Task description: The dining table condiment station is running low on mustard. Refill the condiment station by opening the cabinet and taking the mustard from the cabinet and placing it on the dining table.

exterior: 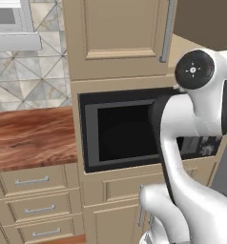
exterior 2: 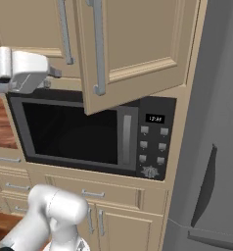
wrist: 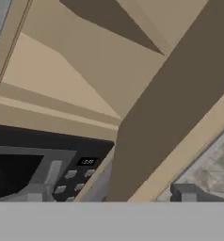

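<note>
The cabinet [exterior 2: 138,44] stands above a built-in microwave, its right door swung partly out, with the silver bar handle [exterior 2: 98,49] hanging in front of the microwave top. In the left base view the cabinet [exterior: 115,33] shows a dark gap behind the door's right edge. My gripper [exterior 2: 51,74] sits just left of that door's lower corner, under the left door. In the hand view the gripper [wrist: 109,195] is open, its fingertips [wrist: 34,194] wide apart with nothing between them, looking into the open cabinet along the door's inner face. The mustard is hidden. The dining table is out of view.
A black microwave [exterior 2: 74,132] with a button panel [exterior 2: 152,142] fills the niche below the cabinet. A grey fridge [exterior 2: 211,147] stands to the right. A wood countertop [exterior: 29,138] over beige drawers [exterior: 34,195] lies to the left, with a tiled wall behind.
</note>
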